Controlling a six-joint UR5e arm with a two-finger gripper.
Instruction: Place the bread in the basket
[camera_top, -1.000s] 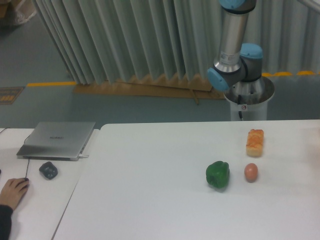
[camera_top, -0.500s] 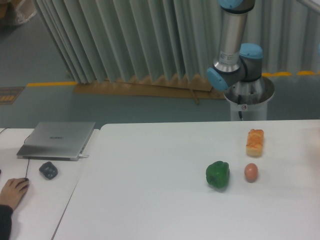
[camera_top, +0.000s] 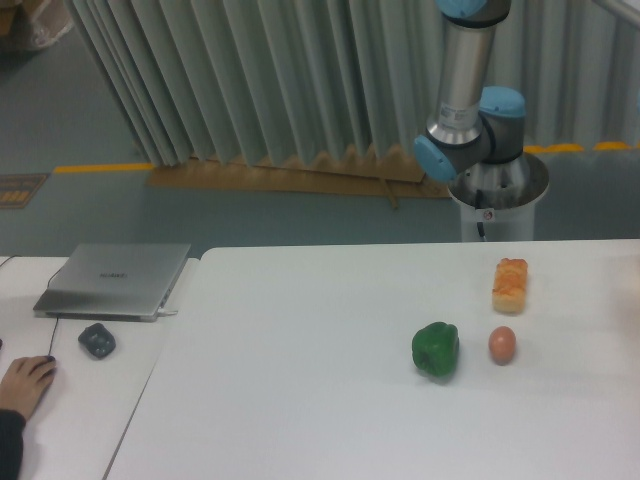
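So basically nothing on the work table (camera_top: 300, 400) has moved over the last second. The bread (camera_top: 510, 285), the green pepper (camera_top: 436, 349) and the egg (camera_top: 502, 345) all sit exactly where they were, and the arm (camera_top: 468, 90) is in the same pose behind the table's far edge. The only shift I can spot is the person's hand (camera_top: 22, 385) at the lower left on the other desk, which has slid a touch leftward by the mouse (camera_top: 97, 340). That has nothing to do with the job, so my read is the task hasn't started: bread untouched, no approach underway.

The gripper is out of frame, since the arm runs off the top, so I can't tell if the fingers are spread or closed. I also can't see any basket in this view, so wherever it is, it's off camera.

The bread itself: a small oblong loaf lying flat, long axis pointing roughly away from the camera, golden-orange bumpy crust on top and paler yellow sides. It's at the right side of the table, just behind the egg and well apart from the pepper, with nothing touching it. The laptop (camera_top: 115, 280) is closed, way off left.
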